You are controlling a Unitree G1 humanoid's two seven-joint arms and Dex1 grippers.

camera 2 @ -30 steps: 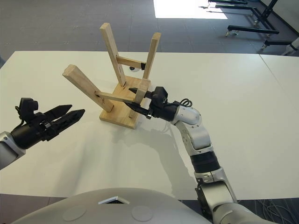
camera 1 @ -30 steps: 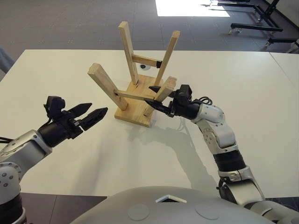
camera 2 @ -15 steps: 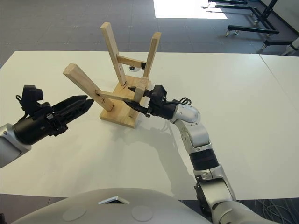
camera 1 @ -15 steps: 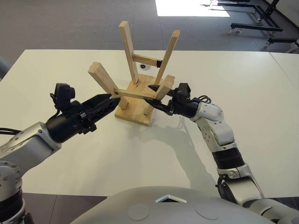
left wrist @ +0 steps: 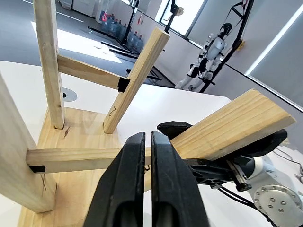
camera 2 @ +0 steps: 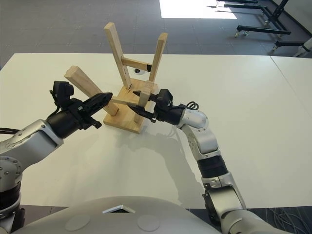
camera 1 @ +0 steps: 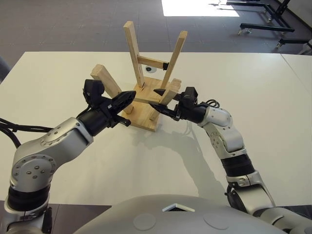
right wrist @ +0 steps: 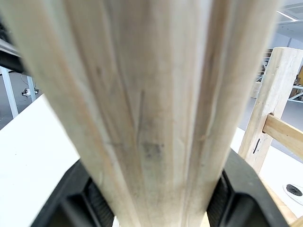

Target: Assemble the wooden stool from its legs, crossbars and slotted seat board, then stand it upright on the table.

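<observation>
From where I stand the job looks well past halfway, with the stool upside down and not yet squared up. On the left, the left gripper (camera 1: pixel 129 96) has its fingers pressed together with nothing between them, tips just beside the tilted leg (camera 1: pixel 108 85) and at the near crossbar (left wrist: pixel 71 158). That leg leans outward from the near-left corner of the seat board (camera 1: pixel 144 118), which lies flat on the table (camera 1: pixel 273 97); I would judge it not properly home in its slot. Toward the middle, the far legs (camera 1: pixel 132 51) stand up out of the board, joined by the far crossbar (camera 1: pixel 152 62), so that half looks finished. To the right, the right gripper (camera 1: pixel 158 99) is clamped on the fourth leg (camera 1: pixel 170 91), which also leans and meets the near crossbar; whether its foot sits in the board's slot I cannot tell. What seems left: straighten and seat the two near legs, then turn the whole stool over onto its feet.
</observation>
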